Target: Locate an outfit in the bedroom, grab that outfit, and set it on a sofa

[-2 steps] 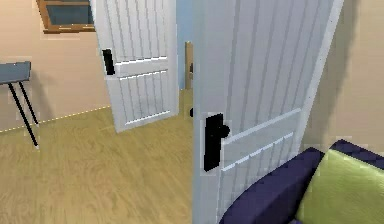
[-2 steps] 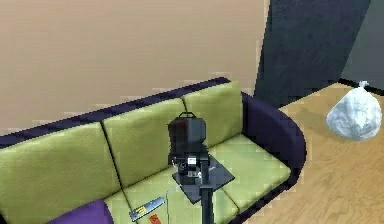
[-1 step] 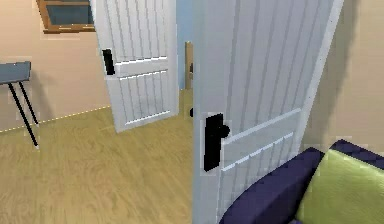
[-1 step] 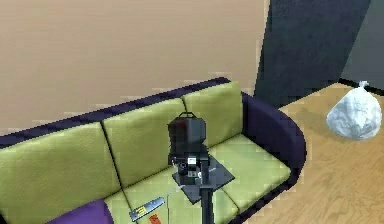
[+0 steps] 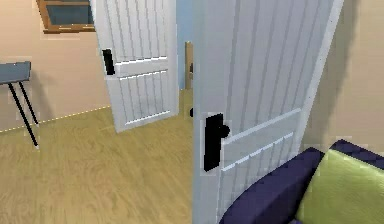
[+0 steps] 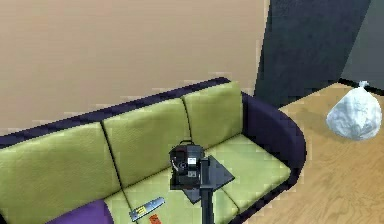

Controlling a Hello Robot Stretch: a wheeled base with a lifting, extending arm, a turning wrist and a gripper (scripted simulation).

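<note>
A sofa (image 6: 150, 125) with green cushions and a dark purple frame runs across the arm side view; its corner (image 5: 335, 185) also shows at the forward view's bottom right. The arm rises from the bottom edge, and my gripper (image 6: 184, 163) stands in front of the sofa's seat cushion. A dark flat shape (image 6: 217, 172) sits just right of the gripper against the seat. I cannot tell whether it is the outfit or whether the gripper holds anything.
A small flat remote-like thing (image 6: 150, 208) lies on the seat. A white bag (image 6: 355, 112) sits on the wood floor right of the sofa. Ahead stand two white panelled doors (image 5: 255, 90), one close. A dark table (image 5: 15, 75) stands at the left under a window (image 5: 65, 14).
</note>
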